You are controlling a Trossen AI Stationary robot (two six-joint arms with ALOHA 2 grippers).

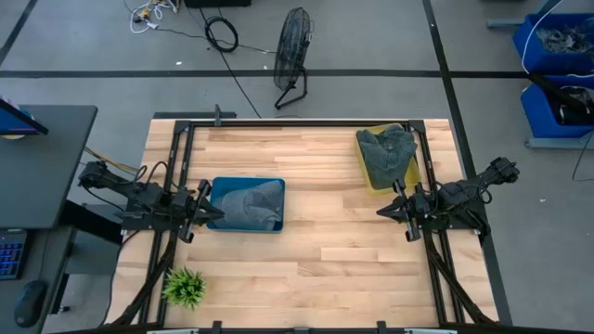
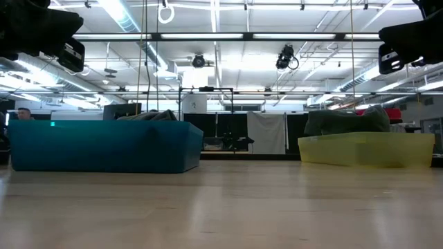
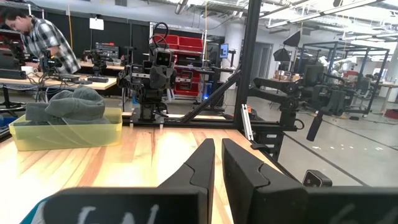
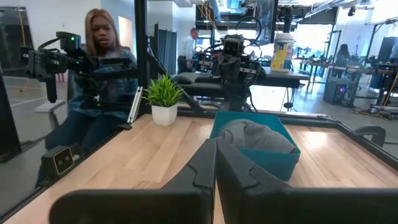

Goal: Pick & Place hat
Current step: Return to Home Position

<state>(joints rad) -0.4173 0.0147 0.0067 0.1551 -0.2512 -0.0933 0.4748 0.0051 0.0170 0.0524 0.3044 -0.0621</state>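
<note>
A grey hat (image 1: 252, 202) lies in a blue bin (image 1: 223, 225) left of the table's middle; the right wrist view shows the same hat (image 4: 255, 134) heaped in that bin (image 4: 283, 163). A grey-green hat (image 1: 386, 148) sits in a yellow bin (image 1: 374, 182) near the far right corner, and its crown (image 3: 76, 102) rises above the bin's rim (image 3: 68, 134). My left gripper (image 1: 221, 212) hovers shut at the blue bin's left edge. My right gripper (image 1: 379, 212) hovers shut just near of the yellow bin. Both are raised above the table and hold nothing.
A small potted plant (image 1: 185, 286) stands at the near left corner. Bare wood lies between the two bins and along the near side. A black frame rail (image 1: 306, 121) edges the table. People show in the room beyond the table (image 4: 102, 56).
</note>
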